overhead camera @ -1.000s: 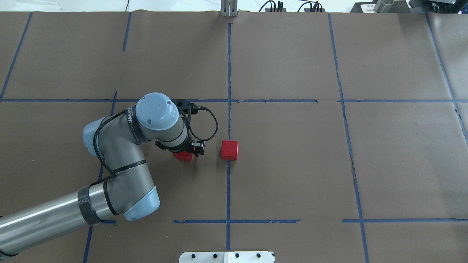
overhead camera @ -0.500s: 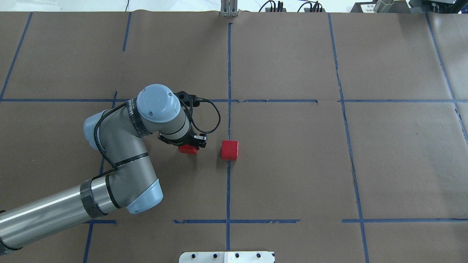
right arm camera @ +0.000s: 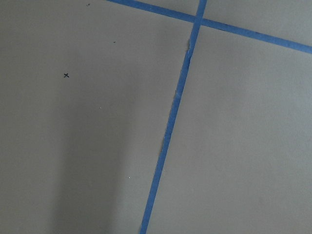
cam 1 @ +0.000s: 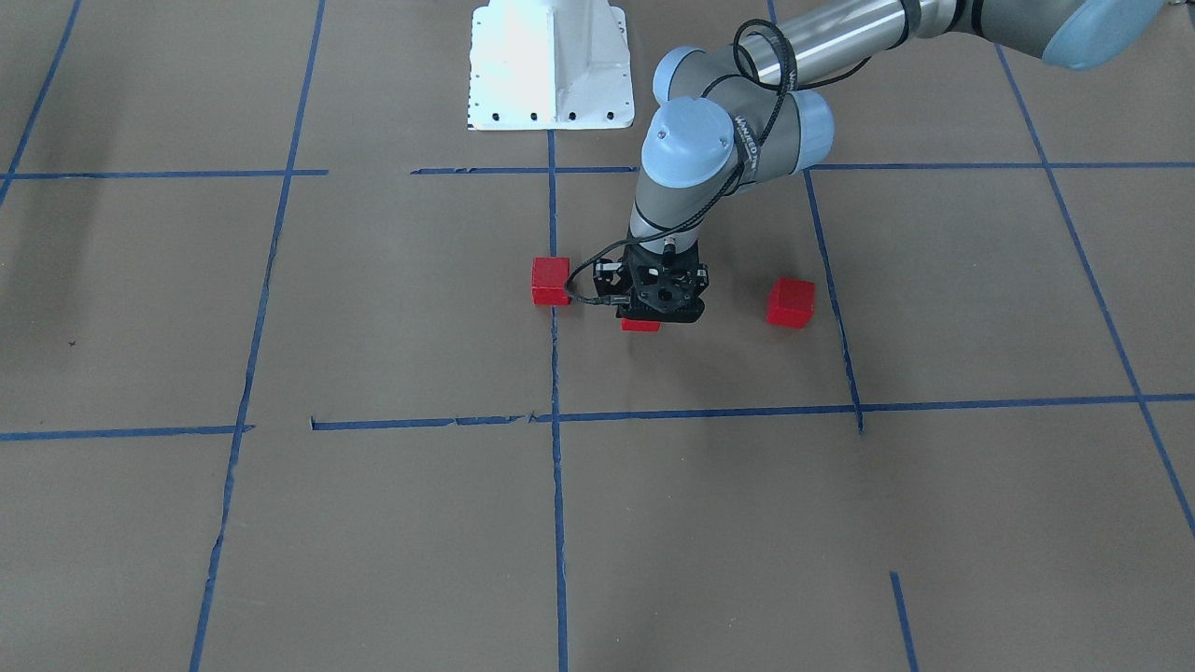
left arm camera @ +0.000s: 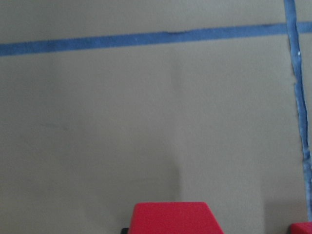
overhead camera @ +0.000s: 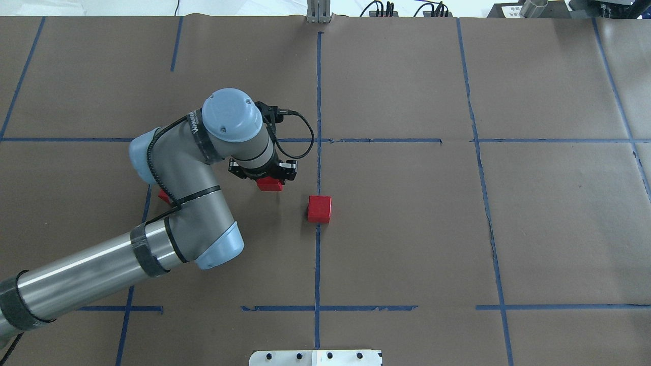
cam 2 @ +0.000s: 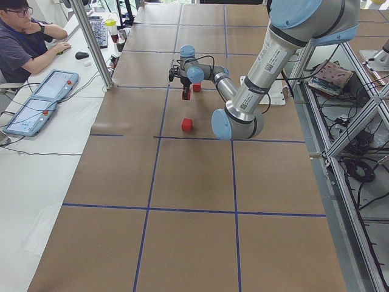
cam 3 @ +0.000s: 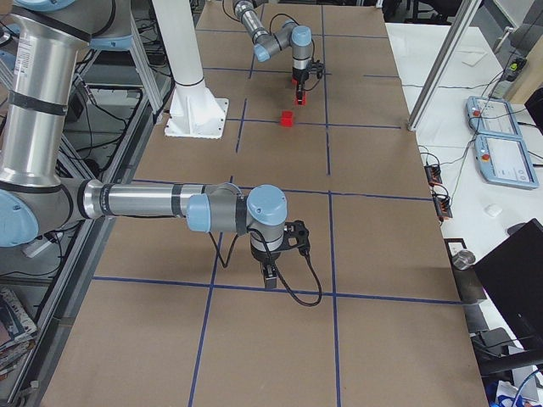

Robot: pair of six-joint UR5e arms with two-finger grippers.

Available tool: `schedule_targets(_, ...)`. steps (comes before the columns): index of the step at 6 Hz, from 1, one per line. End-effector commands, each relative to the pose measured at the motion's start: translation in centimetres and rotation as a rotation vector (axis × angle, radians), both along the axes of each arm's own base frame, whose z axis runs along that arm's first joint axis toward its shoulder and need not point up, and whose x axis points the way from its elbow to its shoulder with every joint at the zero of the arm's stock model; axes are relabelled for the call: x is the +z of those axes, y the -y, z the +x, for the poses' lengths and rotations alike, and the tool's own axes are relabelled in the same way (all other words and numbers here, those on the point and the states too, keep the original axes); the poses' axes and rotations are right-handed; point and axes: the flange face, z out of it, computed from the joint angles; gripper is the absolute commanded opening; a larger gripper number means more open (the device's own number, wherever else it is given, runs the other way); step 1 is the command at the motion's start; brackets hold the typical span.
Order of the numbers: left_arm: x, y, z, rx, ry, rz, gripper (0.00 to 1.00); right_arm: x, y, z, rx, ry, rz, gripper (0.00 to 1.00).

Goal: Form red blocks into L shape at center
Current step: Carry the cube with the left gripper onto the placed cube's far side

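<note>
My left gripper (overhead camera: 269,178) is shut on a red block (overhead camera: 269,185) and holds it a little above the paper, left of the vertical blue tape line. In the front view the gripper (cam 1: 653,315) shows with the block (cam 1: 640,326) under it. The left wrist view shows the held block (left arm camera: 177,218) at the bottom edge. A second red block (overhead camera: 319,209) sits on the tape line in the center (overhead camera: 366,229). A third red block (cam 1: 791,302) lies further left, mostly hidden by the arm in the overhead view (overhead camera: 163,195). My right gripper (cam 3: 270,275) shows only in the right side view; it is empty, but I cannot tell whether it is open or shut.
The white robot base plate (cam 1: 549,65) stands at the table's near edge. An operator (cam 2: 24,42) sits at the far side with control tablets (cam 2: 36,100). Blue tape lines (overhead camera: 478,152) divide the brown paper into cells.
My left gripper has carried its red block away from the robot and slightly right, towards the far horizontal tape line. The third block has come into view beside the arm.
</note>
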Motion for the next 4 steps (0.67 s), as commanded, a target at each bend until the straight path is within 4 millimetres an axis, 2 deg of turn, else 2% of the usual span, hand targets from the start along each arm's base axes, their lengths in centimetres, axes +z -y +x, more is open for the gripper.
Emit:
schedule_targets(1,-4.1,3.1,4.8,-0.022,0.019,-0.038,0.25,0.1,0.0,0.1,0.001,-0.001,-0.001,1.00)
schedule_targets(2,-5.3,3.0,6.7,-0.008,0.028,-0.043,0.25,0.1,0.0,0.0,0.000,-0.001,-0.001,1.00)
schedule_targets(4,-5.6,0.8,8.4,0.027,0.027,-0.038,0.26,0.1,0.0,0.1,0.001,-0.002,-0.003,1.00)
